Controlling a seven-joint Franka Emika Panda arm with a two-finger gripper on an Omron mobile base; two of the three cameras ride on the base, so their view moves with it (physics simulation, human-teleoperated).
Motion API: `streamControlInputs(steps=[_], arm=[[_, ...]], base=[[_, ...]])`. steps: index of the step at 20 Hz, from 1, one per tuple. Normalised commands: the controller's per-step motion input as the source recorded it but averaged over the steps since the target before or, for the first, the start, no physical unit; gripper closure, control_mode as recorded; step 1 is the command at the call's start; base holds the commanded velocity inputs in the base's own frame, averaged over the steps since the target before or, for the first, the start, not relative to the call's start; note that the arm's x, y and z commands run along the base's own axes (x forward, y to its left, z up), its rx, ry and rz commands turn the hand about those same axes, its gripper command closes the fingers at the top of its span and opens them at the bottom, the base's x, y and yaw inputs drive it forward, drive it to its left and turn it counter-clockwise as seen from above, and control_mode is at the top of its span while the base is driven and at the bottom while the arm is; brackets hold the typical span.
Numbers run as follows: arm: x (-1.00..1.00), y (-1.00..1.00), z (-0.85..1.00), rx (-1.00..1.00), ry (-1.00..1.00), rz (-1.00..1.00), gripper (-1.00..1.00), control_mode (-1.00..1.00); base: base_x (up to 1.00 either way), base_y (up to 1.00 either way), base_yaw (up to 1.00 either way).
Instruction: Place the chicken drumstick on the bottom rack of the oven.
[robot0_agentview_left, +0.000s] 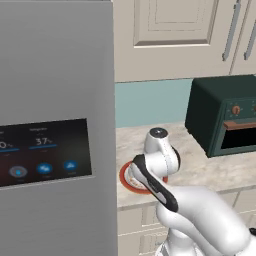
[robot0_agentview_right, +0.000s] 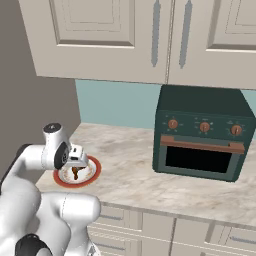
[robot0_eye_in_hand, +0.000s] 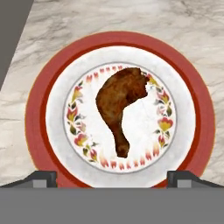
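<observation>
The chicken drumstick lies on a red-rimmed white plate, plump end toward the top of the hand view and thin end pointing down toward the fingers. My gripper hangs straight above the plate, open wide, with its two dark fingertips apart on either side and nothing between them. From the right base view, the hand hovers just over the drumstick and plate at the counter's left end. The oven's bottom rack is out of view.
A dark green toaster oven stands on the marble counter to the right of the plate. A tall grey fridge walls off the left. Cream cabinets hang overhead.
</observation>
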Motion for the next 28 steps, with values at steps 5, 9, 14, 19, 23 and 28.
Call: streamControlInputs(steps=[5,9,14,19,23,28], arm=[[0.04,-0.09,-0.48,0.00,0.01,0.00,-1.00,-1.00],[0.04,0.00,-0.15,0.00,0.00,0.00,-1.00,-1.00],[0.16,0.00,-0.38,0.00,0.00,0.00,-1.00,-1.00],[0.09,0.00,-0.36,0.00,0.00,0.00,-1.00,-1.00],[0.21,0.00,-0.36,0.00,0.00,0.00,-1.00,-1.00],[0.13,-0.01,-0.43,0.00,0.00,0.00,-1.00,-1.00]], base=[[0.00,0.00,0.00],[0.00,0.00,0.00],[0.00,0.00,0.00],[0.00,0.00,0.00],[0.00,0.00,0.00],[0.00,0.00,0.00]])
